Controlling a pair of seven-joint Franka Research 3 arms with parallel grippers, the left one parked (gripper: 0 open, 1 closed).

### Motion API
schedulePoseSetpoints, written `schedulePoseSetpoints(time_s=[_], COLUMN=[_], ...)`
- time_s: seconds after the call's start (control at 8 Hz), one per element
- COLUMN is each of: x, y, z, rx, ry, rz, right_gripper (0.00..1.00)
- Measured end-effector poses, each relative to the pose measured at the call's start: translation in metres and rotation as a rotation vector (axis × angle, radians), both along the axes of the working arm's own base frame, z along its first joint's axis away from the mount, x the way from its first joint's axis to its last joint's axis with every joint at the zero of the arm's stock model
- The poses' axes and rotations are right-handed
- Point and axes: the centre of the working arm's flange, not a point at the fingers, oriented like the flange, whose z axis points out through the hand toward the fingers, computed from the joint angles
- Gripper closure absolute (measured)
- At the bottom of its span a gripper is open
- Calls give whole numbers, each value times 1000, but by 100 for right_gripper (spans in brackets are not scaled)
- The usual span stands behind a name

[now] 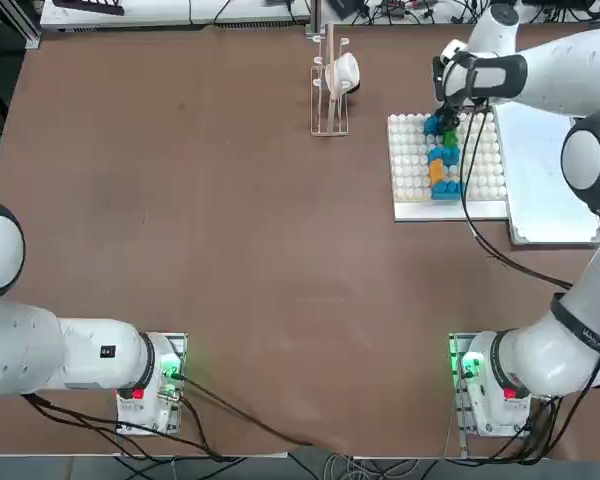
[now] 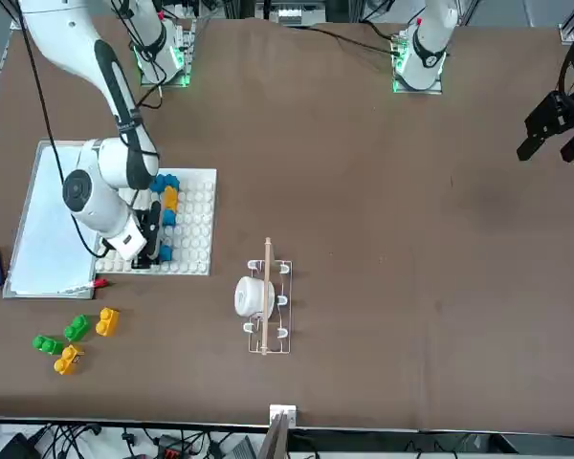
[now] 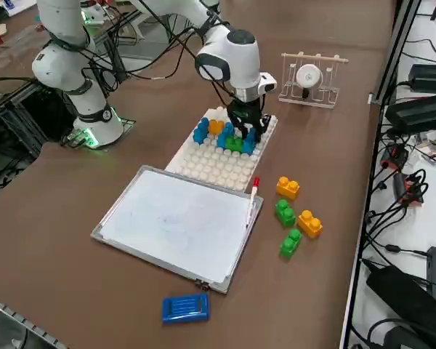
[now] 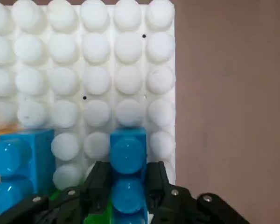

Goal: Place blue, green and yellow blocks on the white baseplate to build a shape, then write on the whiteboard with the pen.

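Note:
The white baseplate (image 1: 410, 160) lies at the far right and carries a line of blocks: blue (image 1: 445, 190), yellow-orange (image 1: 437, 170) and green (image 1: 450, 140). At the plate's far end my right gripper (image 1: 447, 122) reaches straight down. In the wrist view its fingers (image 4: 99, 186) press both sides of a blue block (image 4: 128, 163), which sits on the studs beside a green one (image 4: 105, 214), with another blue block (image 4: 21, 161) close by. The whiteboard (image 3: 178, 222) lies beside the plate. The pen (image 3: 253, 195) rests on the board's edge.
Two green (image 3: 284, 211) and two yellow-orange (image 3: 309, 223) loose blocks lie past the board's far edge. A smooth blue slab (image 3: 185, 307) sits off the whiteboard's corner. A small rack holding a white cup (image 1: 330, 90) stands left of the baseplate.

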Motion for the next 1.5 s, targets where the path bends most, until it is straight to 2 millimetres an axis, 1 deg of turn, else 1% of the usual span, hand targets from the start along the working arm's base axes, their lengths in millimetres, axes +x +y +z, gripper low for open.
schedulePoseSetpoints(time_s=[0.62, 0.75, 1.0, 1.12, 1.5], x=[0, 0, 2, 3, 6], y=[-1, -2, -14, -16, -13], z=[0, 0, -4, -4, 0], rx=[6, 7, 2, 2, 4], ry=[1, 1, 0, -2, -9], rz=[-6, -7, -26, -28, -24], right_gripper=[59, 57, 40, 31, 15])
